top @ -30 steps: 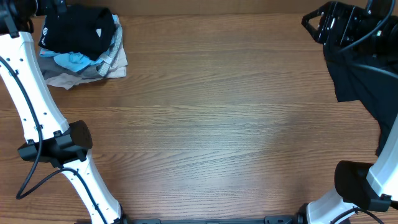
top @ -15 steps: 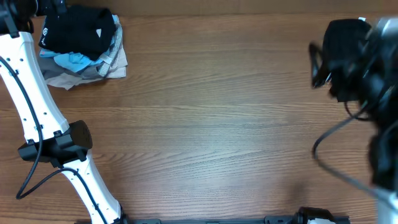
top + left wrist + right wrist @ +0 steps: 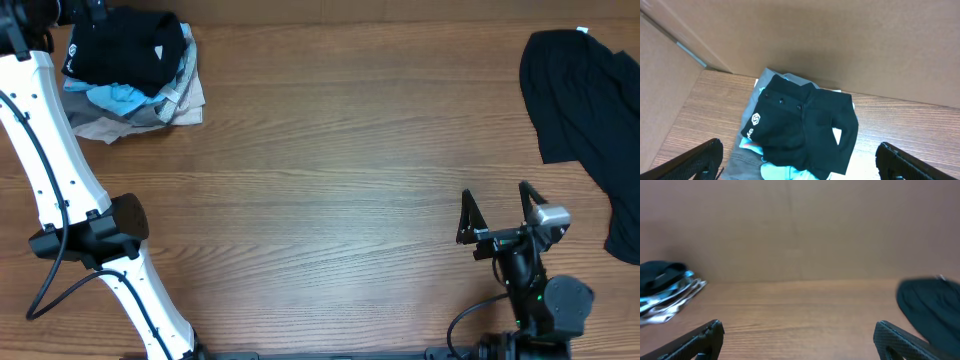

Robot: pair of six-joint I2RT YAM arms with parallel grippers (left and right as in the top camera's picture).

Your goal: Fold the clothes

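Observation:
A loose black garment (image 3: 575,95) lies spread at the table's right edge, and its dark edge (image 3: 932,305) shows at the right of the right wrist view. My right gripper (image 3: 497,210) stands open low near the front edge, well clear of it, with only bare wood between its fingers (image 3: 799,325). A folded black garment with a small white logo (image 3: 805,125) tops a pile at the back left corner (image 3: 125,50). My left gripper (image 3: 799,146) hovers open above that pile, touching nothing.
Under the folded black piece lie light blue (image 3: 115,97) and grey (image 3: 175,100) garments. A brown cardboard wall (image 3: 840,40) backs the table. The left arm's white links (image 3: 50,150) run down the left side.
My right arm has swung from the back right corner, above the loose black garment, down to the front of the table. The garment lies uncovered. The left arm has not moved.

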